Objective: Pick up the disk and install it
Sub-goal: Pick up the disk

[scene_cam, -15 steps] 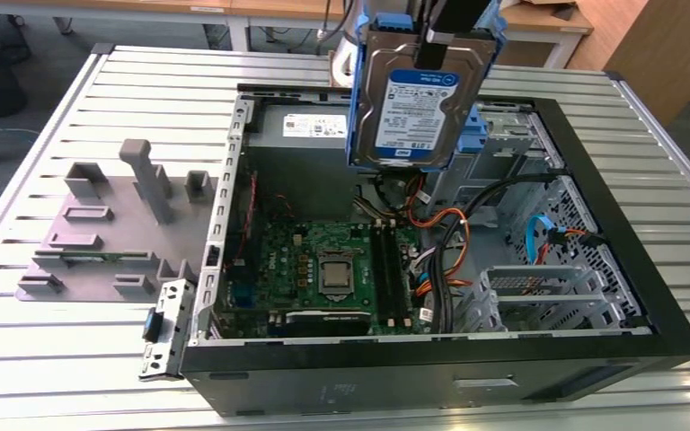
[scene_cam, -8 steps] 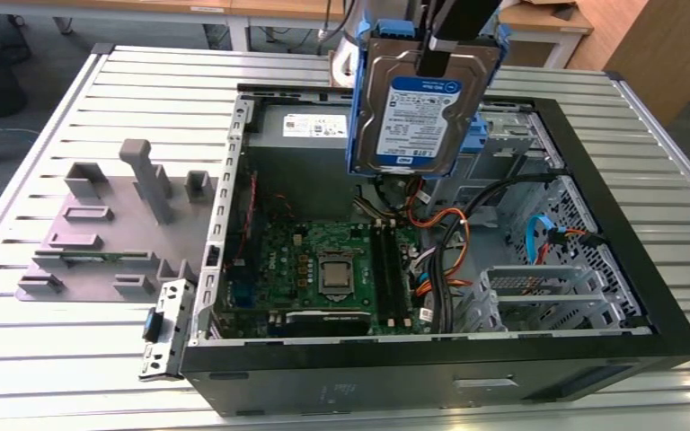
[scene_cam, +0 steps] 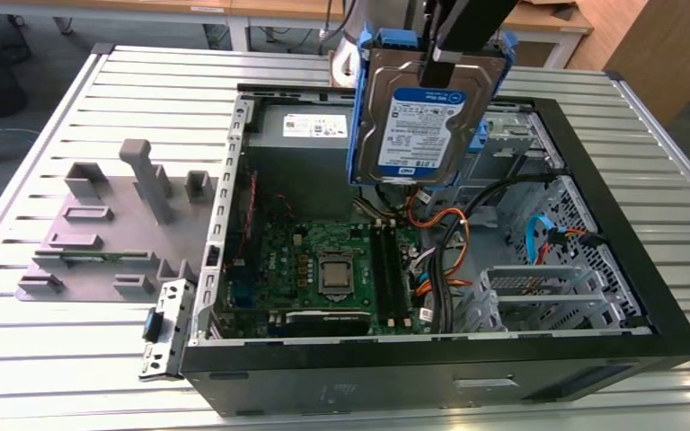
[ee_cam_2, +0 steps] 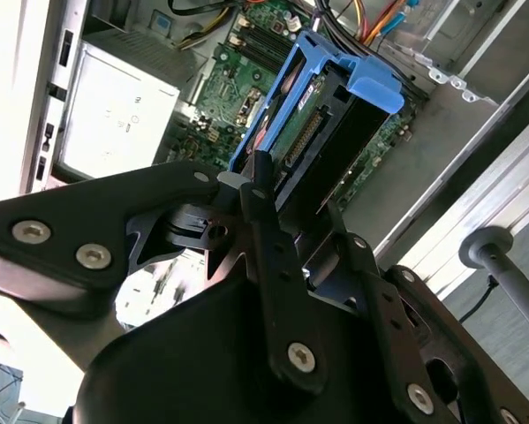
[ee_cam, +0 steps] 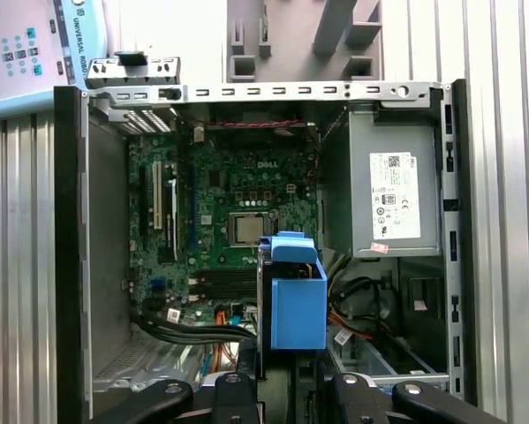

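We hold the disk over the case.
Our gripper clamps its top edge; it hangs straight below, long axis upright, above the far half.

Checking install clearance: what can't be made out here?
- Exterior view: the silver hard drive in its blue plastic carrier hides the black computer case's far side; the top edge cuts off the black claw.
- First wrist view: drive's label, edge-on.
- Second wrist view: claw covers the drive's near end.
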Robot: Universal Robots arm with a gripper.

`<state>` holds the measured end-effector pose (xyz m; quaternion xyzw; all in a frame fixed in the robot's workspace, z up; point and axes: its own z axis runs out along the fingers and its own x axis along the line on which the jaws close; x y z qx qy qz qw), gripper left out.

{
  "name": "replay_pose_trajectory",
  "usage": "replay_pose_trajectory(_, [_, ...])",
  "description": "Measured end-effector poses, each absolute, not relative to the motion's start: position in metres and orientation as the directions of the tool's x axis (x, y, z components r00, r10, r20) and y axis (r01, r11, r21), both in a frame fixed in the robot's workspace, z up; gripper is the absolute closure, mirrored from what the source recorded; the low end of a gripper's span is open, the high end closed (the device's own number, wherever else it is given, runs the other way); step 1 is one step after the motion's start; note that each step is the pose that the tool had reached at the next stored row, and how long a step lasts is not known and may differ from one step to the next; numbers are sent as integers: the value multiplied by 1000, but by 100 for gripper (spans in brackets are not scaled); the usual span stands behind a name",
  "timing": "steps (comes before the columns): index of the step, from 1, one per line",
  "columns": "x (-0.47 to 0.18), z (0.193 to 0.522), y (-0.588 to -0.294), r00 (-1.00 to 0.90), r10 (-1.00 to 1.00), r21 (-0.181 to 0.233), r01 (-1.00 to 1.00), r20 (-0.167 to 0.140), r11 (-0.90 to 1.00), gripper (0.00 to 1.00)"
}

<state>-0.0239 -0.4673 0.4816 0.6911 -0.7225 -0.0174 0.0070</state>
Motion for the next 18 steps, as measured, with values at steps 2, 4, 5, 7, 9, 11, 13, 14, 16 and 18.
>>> replay_pose_trajectory(2, [-24,482,-470,-45,-999,35,-998,-14,44,65])
replay_pose_trajectory(4, [-24,482,-474,-45,-999,35,-998,-13,44,65])
replay_pose_trajectory(5, [-24,482,-475,-45,-999,35,-998,-13,44,65])
replay_pose_trajectory(7, [-24,482,-479,-45,-999,35,-998,-13,44,65])
replay_pose_trajectory(9, [-24,482,-482,-45,-999,35,-998,-12,44,65])
replay_pose_trajectory(11, [-24,482,-486,-45,-999,35,-998,-12,44,65])
replay_pose_trajectory(13, [-24,482,-489,-45,-999,35,-998,-12,44,65])
replay_pose_trajectory(14, [-24,482,-491,-45,-999,35,-998,-12,44,65])
replay_pose_trajectory(16, [-24,482,-494,-45,-999,35,-998,-11,44,65])
replay_pose_trajectory(18, [-24,482,-498,-45,-999,35,-998,-11,44,65])
